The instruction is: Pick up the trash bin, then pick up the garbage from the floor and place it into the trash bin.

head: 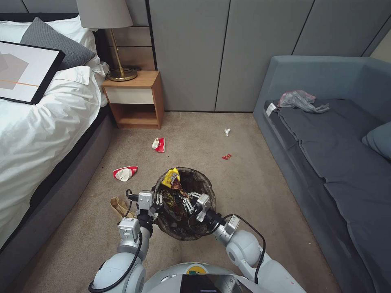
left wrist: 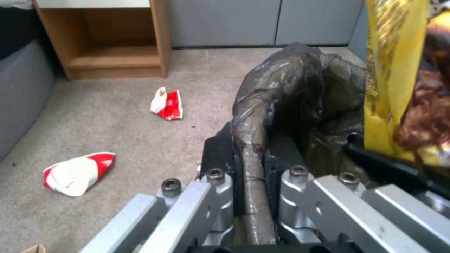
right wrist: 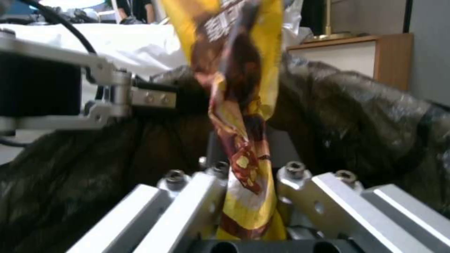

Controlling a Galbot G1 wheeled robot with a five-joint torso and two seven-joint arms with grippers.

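The left gripper (left wrist: pixel 248 196) was clamped on the bag-wrapped rim of the trash bin (head: pixel 191 179), holding it in front of the robot. The right gripper (right wrist: pixel 246 196) pinched a yellow snack wrapper (right wrist: pixel 234 70) over the bin's mouth.

The wrapper stood tall above the right gripper, reaching up past the far rim; let go here, it might have caught on the liner or tipped out. The thin rim grip could also have slipped on the slick bag.

Beyond the left gripper lay 2 red-and-white cartons (left wrist: pixel 168 104) (left wrist: pixel 77 173), with the nightstand (head: pixel 136 97) farther off. A tan paper piece (head: pixel 119 206) lay just beside the left arm. Nothing blocked the drop.
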